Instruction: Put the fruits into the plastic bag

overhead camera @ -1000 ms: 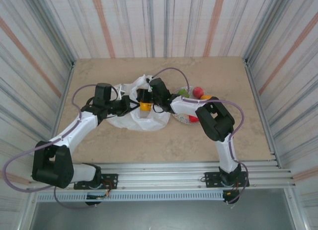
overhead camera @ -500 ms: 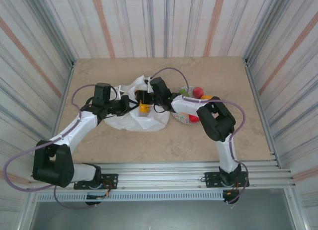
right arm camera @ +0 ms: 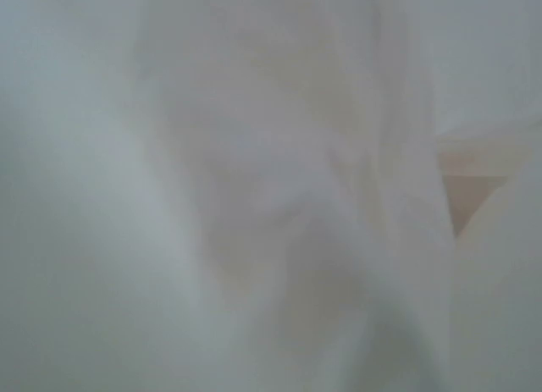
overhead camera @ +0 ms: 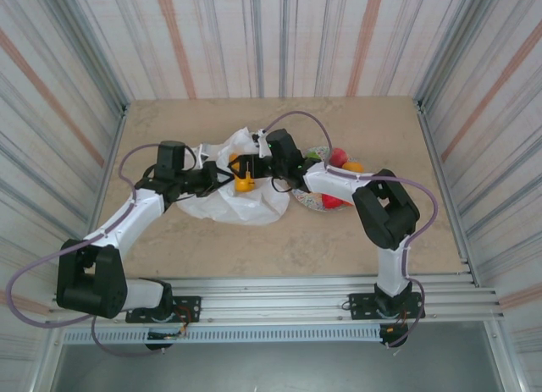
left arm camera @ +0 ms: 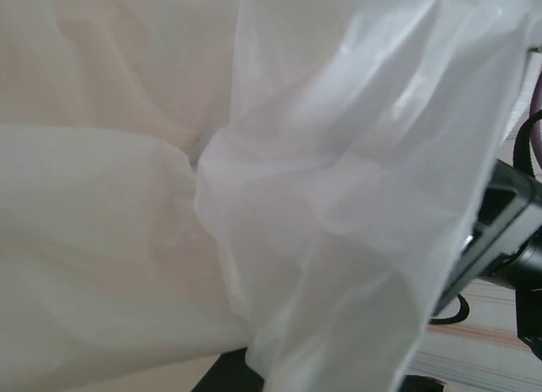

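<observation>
beige table [overhead camera: 364,125] between striped walls [overhead camera: 279,36]: the limp, slippery plastic bag [overhead camera: 241,207] lies mid-table, likely best held by its rim, a firm, roll-prone yellow-orange fruit [overhead camera: 245,185] at its mouth between left pincer [overhead camera: 222,179] and right pincer [overhead camera: 251,167], their grip impossible to tell.

White translucent plastic bag [overhead camera: 246,207], yellow-orange fruit [overhead camera: 245,185], red fruit [overhead camera: 338,157], multicoloured plate [overhead camera: 306,202], beige marbled table [overhead camera: 169,240].

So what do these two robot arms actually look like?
Both the left arm and right arm have white links joined by chunky black joints. A thin purple cable loops loosely along each, and both bases sit on a silver rail.
</observation>
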